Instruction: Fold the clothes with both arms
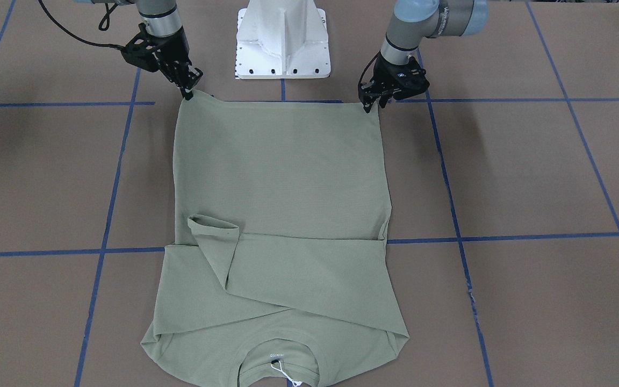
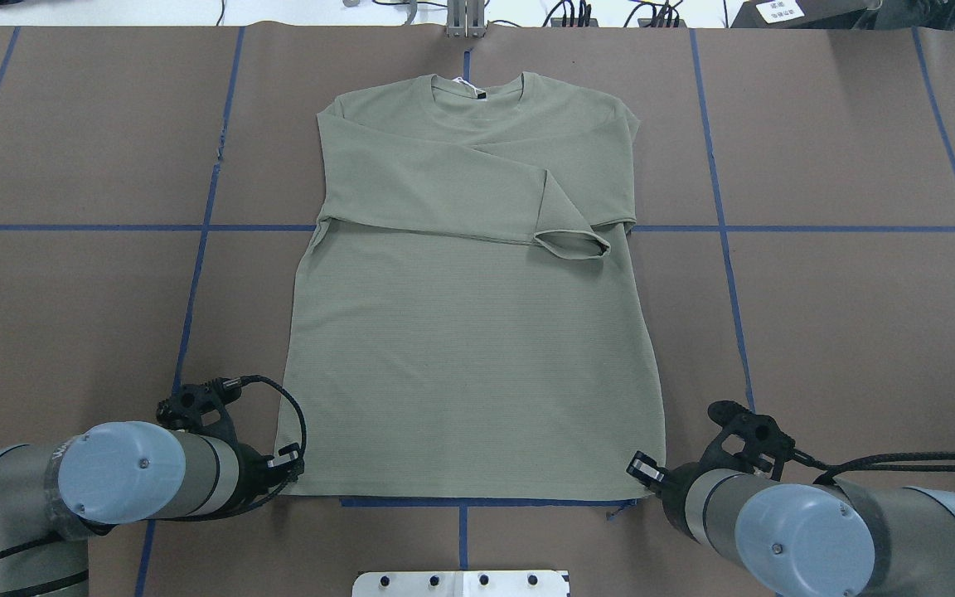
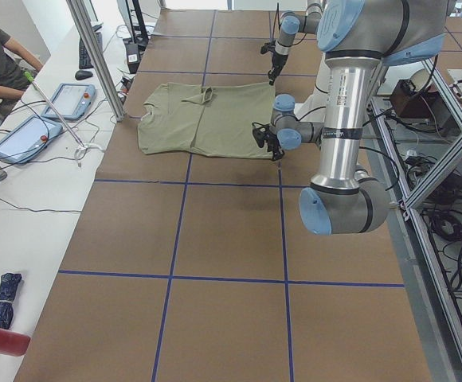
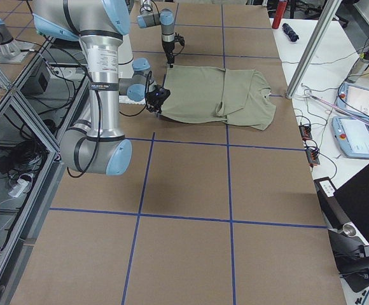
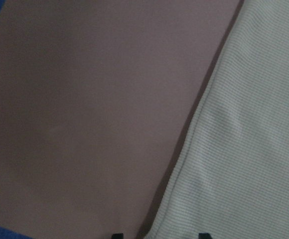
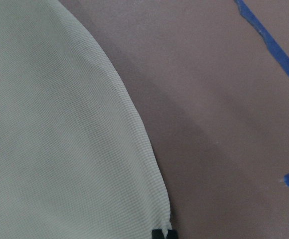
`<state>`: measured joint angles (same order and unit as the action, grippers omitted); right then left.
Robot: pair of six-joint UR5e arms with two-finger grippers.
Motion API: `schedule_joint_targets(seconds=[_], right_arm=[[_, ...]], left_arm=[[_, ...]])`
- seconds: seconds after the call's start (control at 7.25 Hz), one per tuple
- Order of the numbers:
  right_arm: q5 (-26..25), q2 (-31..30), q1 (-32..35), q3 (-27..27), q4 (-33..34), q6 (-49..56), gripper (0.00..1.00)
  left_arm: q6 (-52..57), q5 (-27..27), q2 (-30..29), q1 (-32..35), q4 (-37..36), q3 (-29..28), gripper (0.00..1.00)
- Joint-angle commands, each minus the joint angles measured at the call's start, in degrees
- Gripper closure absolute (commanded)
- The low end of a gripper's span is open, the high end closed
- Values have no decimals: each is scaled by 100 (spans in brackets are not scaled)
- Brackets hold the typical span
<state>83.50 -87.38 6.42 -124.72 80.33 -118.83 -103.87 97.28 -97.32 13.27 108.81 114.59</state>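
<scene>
Shirt point(image 2: 469, 332) on blue-gridded brown table point(image 2: 826, 332)

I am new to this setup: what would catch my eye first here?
The green shirt lies flat on the brown table, with both sleeves folded across it. The left gripper and the right gripper sit at its two hem corners, nearest the robot.

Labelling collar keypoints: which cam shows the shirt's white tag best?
Exterior front-facing: the white tag and string sit close to that camera. Overhead shows only a white fleck; side views too small; wrist views show just shirt edge.
</scene>
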Motion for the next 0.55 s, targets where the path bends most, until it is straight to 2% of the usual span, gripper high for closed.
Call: schedule_joint_targets(seconds=[0.0, 0.28, 0.41], right_arm=[[0, 2, 9, 0, 0, -9, 100], [0, -41, 52, -70, 0, 0, 100], [52, -120, 53, -331, 9, -9, 100]], left_arm=[[7, 228, -41, -8, 0, 54, 100], [7, 300, -42, -8, -9, 289, 100], [-132, 370, 72, -26, -44, 718, 100]])
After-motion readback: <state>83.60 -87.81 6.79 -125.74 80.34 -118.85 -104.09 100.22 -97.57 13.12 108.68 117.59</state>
